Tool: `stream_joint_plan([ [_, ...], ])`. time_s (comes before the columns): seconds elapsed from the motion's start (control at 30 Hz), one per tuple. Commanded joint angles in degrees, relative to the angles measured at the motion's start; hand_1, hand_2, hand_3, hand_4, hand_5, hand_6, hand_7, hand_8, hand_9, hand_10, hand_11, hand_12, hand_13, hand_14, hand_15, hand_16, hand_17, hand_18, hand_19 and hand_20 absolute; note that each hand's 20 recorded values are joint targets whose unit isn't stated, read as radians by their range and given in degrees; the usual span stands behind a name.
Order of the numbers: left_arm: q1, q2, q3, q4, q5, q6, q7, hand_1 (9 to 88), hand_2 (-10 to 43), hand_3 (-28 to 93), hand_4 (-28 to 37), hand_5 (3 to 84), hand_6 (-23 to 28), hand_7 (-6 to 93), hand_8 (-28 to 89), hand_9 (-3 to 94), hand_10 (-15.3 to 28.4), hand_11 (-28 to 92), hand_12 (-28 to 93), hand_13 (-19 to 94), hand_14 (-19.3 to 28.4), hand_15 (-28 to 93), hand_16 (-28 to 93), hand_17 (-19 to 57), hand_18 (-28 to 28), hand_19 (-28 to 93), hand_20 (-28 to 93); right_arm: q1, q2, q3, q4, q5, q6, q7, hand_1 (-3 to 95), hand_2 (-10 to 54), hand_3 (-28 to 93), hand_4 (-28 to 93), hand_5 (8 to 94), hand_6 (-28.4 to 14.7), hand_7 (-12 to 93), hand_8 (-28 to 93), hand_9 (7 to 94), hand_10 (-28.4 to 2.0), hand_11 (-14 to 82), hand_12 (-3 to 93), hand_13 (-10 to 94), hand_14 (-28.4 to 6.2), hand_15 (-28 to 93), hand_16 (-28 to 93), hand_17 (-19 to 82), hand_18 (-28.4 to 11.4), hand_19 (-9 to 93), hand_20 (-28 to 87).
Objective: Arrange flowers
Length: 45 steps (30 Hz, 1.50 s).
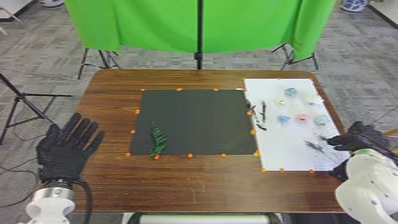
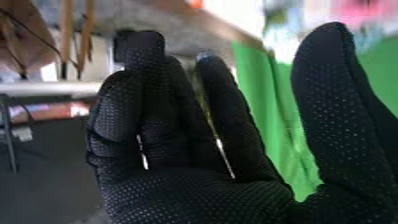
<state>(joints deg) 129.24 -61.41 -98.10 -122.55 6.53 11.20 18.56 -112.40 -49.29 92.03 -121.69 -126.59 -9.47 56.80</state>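
One brown table [image 1: 178, 187], spread with a black sheet [image 1: 191, 120] and a white sheet [image 1: 277, 150]. Left hand [image 1: 64, 156] released, beside the black sheet; right hand [image 1: 362, 138] released, by the white sheet's edge. Green sprig [image 1: 158, 140] on the black; flowers [image 1: 302, 118] on the white.

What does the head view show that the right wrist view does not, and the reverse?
Head view: the left hand, open, and a green sprig on the dark mat.
Right wrist view: the palm of the right hand up close, thumb apart from the fingers.
Both: that hand, the green cloth and perhaps the pink flower, a blur in the wrist view.
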Motion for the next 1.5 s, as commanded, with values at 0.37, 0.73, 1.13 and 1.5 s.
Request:
stream_joint_plan([
  [0.37,0.95,-1.15,-0.08,0.05,-0.80,0.60,-1.51,27.1,14.6,75,-28.0,45.0,7.3,18.8,-9,40.3,15.8,27,15,28,15.4,43,-4,-5.6,15.4,37,19,0.10,-0.81,-3.62,6.53,-2.99,9.34,1.31,62.6,-9.5,62,-28,78.1,-2.1,24,14,77.2,-14.1,15.8,48.1,62,-10.3,50,39,36,-23.5,87,35],
  [0.73,0.83,-0.87,-0.11,-0.02,-1.03,0.52,-1.63,27.0,14.9,75,-28.2,45.0,7.4,19.1,-10,40.4,15.7,27,16,28,15.4,43,-4,-5.6,15.4,37,19,0.91,2.93,-5.60,-1.04,-0.88,21.65,-0.17,59.8,-9.5,67,-24,75.6,-1.9,30,20,78.0,-13.7,20.3,51.1,63,-11.0,54,39,38,-23.6,89,35],
  [1.13,0.51,0.38,-0.11,0.21,-1.20,1.02,-1.91,26.9,15.0,74,-28.2,45.0,7.3,19.3,-10,40.3,15.8,27,15,28,15.5,44,-4,-5.6,15.4,38,19,20.76,-1.18,-28.14,-4.43,0.27,20.03,-7.26,59.1,-9.5,68,-24,74.4,-2.1,32,20,78.5,-13.0,22.7,51.9,65,-11.4,56,39,40,-23.6,91,35],
  [1.5,-0.31,2.06,1.11,0.13,-1.88,1.93,-1.11,27.0,15.1,74,-28.3,45.0,7.5,19.3,-10,40.2,15.8,27,15,28,15.5,44,-4,-5.6,15.4,38,19,34.26,-16.38,-44.51,2.16,7.01,11.27,-10.88,59.1,-9.5,68,-23,74.2,-2.3,33,20,78.8,-13.1,24.1,52.7,66,-11.8,58,40,42,-23.6,93,35],
])
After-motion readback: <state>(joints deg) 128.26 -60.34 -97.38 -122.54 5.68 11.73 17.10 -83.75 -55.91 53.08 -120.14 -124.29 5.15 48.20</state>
